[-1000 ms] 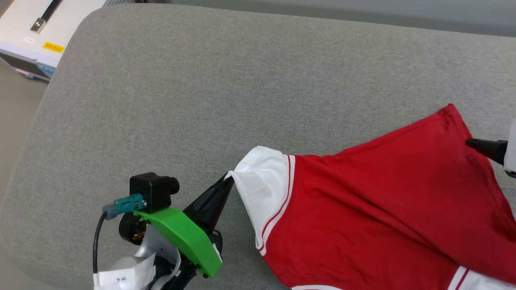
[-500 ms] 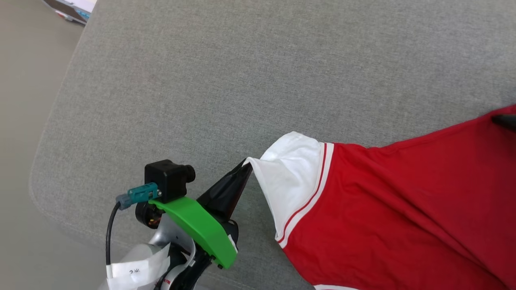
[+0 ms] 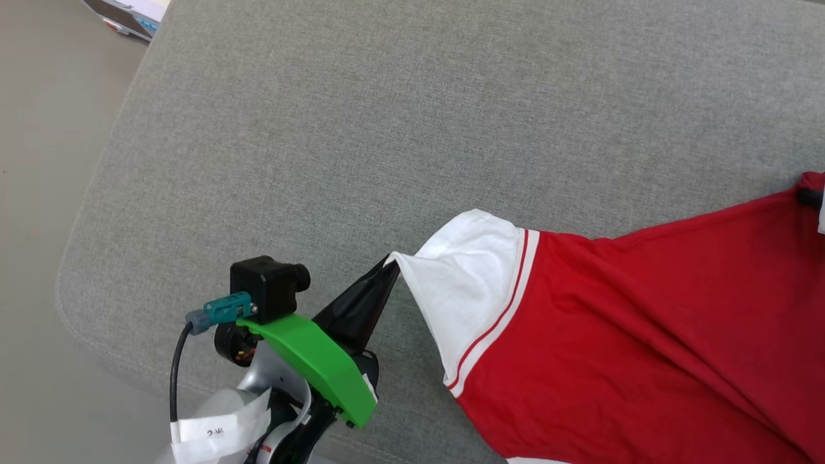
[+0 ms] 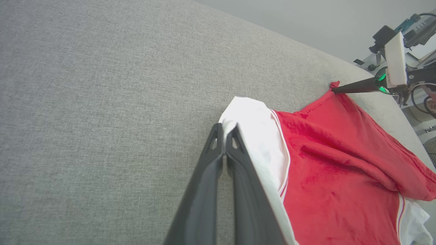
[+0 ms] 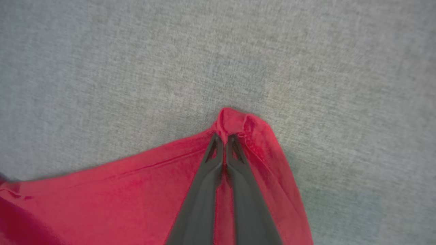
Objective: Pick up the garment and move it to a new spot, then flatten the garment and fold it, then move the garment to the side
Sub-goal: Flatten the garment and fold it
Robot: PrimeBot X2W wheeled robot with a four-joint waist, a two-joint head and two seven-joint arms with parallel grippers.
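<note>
Left fingers (image 4: 207,170) clamp garment (image 3: 644,335) sleeve, right fingers (image 5: 204,177) its corner; grey cushion (image 3: 387,129), beige floor (image 3: 45,161).

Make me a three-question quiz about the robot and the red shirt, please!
1. Where does the left gripper pinch the garment?
A. the white sleeve
B. the number
C. a red corner

2. What colour is the cushion under it?
A. blue
B. grey
C. brown

3. How are the right gripper's fingers?
A. wide open
B. shut on a red corner
C. holding a cup

Answers:
1 A: the left gripper's tips meet at the white sleeve's edge.
2 B: grey fabric lies all around the garment.
3 B: the fingers press together with red cloth bunched at their tips.
</note>
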